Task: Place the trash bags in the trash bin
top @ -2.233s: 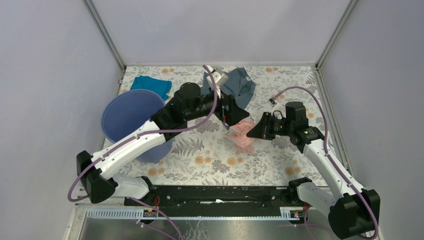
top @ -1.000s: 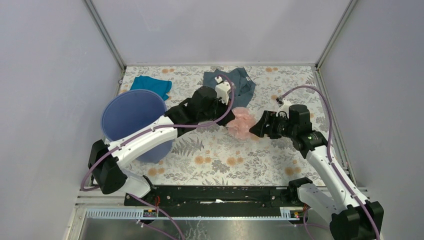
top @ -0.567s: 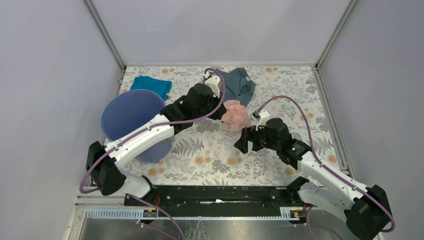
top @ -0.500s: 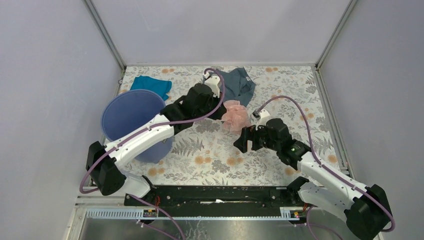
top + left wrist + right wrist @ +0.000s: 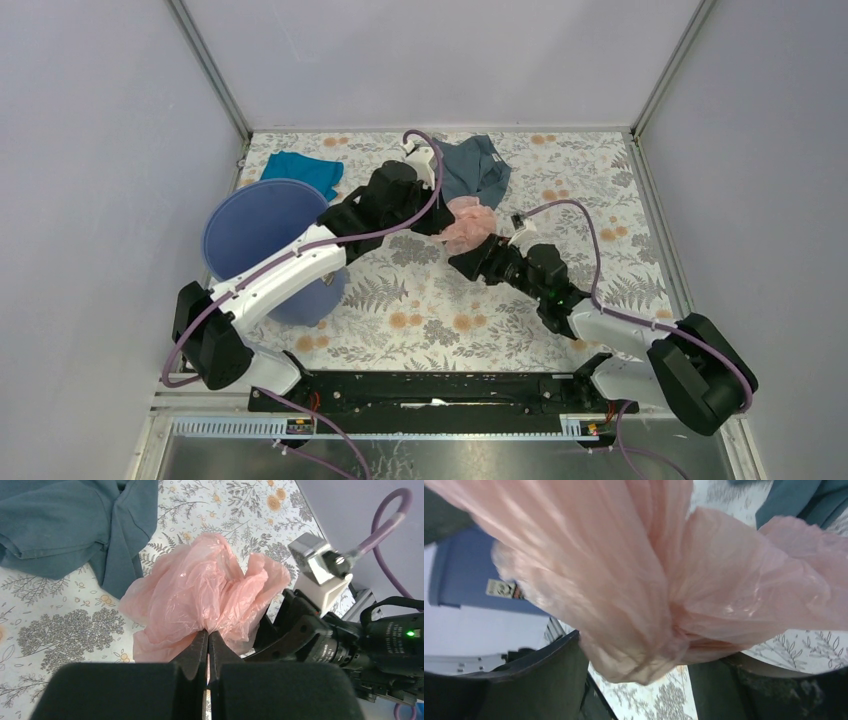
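The trash bag (image 5: pixel 466 222), a crumpled pale pink film, hangs above the floral table just right of centre. My left gripper (image 5: pixel 438 224) is shut on a pinched fold of the trash bag (image 5: pixel 200 587), its fingertips (image 5: pixel 208 632) pressed together. My right gripper (image 5: pixel 468 262) comes in from the near side and points nearly level at the bag. Its fingers (image 5: pixel 551 680) stand wide apart, and the lowest lobe of the trash bag (image 5: pixel 644 595) droops between them, unpinched. The blue-violet trash bin (image 5: pixel 255 235) stands at the left, behind the left arm, and also shows as the trash bin (image 5: pixel 464 575).
A grey-blue garment (image 5: pixel 478 168) lies at the back of the table, just behind the bag, also seen as the garment (image 5: pixel 65 525). A teal cloth (image 5: pixel 302 170) lies behind the bin. Enclosure walls close off the left, back and right sides.
The left gripper has come down and a little left and closed on the bag. The right arm let go, moved a little down and left and now reaches in under the bag with spread fingers.
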`<control>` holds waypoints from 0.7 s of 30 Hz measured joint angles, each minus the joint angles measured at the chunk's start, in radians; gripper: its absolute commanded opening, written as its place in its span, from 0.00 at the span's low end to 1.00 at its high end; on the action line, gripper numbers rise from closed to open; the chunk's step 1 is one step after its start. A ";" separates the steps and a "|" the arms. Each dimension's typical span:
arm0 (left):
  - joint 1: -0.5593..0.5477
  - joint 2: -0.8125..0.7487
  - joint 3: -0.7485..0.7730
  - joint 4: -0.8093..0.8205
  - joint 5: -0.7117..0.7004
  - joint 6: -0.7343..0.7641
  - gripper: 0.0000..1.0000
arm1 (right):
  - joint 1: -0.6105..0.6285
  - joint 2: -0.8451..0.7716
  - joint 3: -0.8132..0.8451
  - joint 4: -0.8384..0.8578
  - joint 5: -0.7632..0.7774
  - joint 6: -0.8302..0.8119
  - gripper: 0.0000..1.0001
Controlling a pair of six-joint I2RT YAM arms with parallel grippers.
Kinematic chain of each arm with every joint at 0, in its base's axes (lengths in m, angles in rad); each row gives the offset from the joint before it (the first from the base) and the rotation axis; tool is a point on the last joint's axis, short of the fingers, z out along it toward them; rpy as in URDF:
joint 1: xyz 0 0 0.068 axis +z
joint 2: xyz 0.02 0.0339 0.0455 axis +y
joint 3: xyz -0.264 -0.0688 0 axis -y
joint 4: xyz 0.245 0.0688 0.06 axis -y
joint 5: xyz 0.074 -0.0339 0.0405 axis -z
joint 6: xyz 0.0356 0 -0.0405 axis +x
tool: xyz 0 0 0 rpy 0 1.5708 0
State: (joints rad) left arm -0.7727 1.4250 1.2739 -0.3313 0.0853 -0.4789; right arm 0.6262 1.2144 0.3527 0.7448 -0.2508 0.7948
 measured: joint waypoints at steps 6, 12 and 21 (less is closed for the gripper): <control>0.002 0.005 0.000 0.008 0.036 -0.001 0.00 | 0.002 -0.115 0.045 -0.150 0.167 -0.068 0.83; 0.007 -0.003 -0.002 0.012 0.052 0.023 0.00 | 0.002 -0.276 0.104 -0.415 0.264 -0.309 0.87; 0.008 -0.065 -0.009 0.027 0.065 0.065 0.00 | 0.002 -0.502 0.105 -0.608 0.332 -0.548 0.94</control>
State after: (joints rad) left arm -0.7647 1.3602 1.2652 -0.3038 0.1501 -0.4137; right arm 0.6281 0.7120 0.4572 0.1368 0.0807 0.2470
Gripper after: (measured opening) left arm 0.006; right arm 0.936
